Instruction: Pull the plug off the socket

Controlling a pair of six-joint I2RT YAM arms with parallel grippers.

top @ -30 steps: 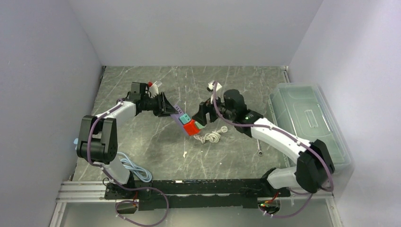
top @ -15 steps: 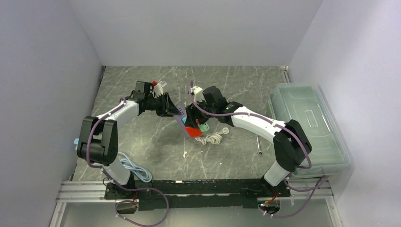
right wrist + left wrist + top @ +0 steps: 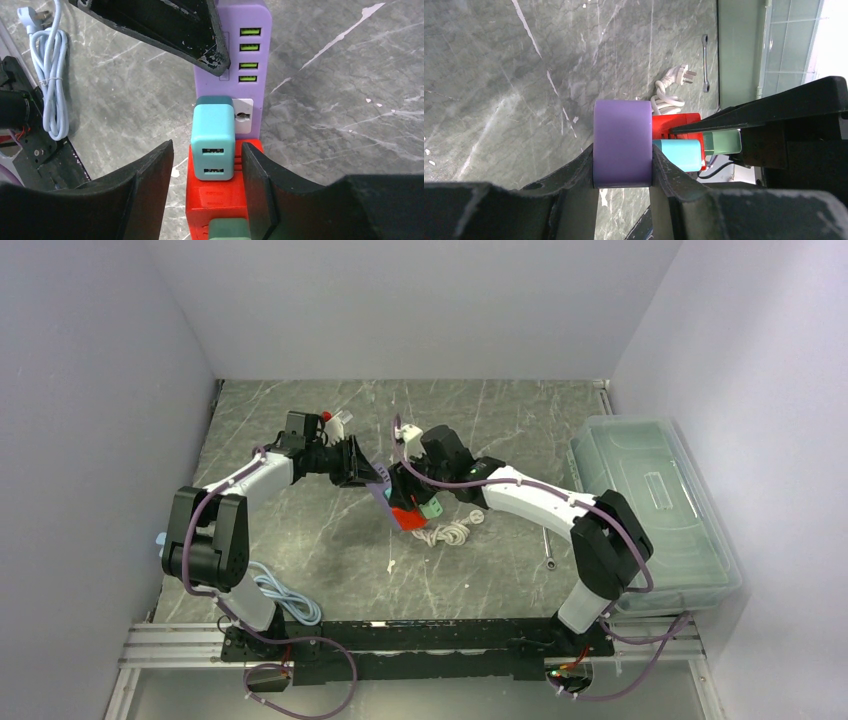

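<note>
**While the left gripper point(image 3: 622, 152) clamps the purple power strip point(image 3: 622, 135), the right gripper point(image 3: 206, 160) straddles the teal plug point(image 3: 212, 137)**

Where the two arms meet near the middle of the desk point(image 3: 300, 530), the purple power strip is pinched across one end by the left gripper, one finger pressed against each side face. The teal plug sits seated in the strip and is not pulled out. It lies between a row of four green ports point(image 3: 250, 55) and a red adapter point(image 3: 220, 200). A green plug point(image 3: 229, 231) shows on that adapter at the bottom edge of the right wrist view. The right gripper has its fingers apart, one on either side of the teal plug. A gap shows on both sides, so it grasps nothing.

Just beside the strip, a coiled white cord point(image 3: 447, 533) lies on the desk with its own plug free. A small wrench point(image 3: 548, 550) lies further right, near a clear lidded box point(image 3: 655, 500). A pale blue cable point(image 3: 285, 600) is bundled by the left arm's base.
</note>
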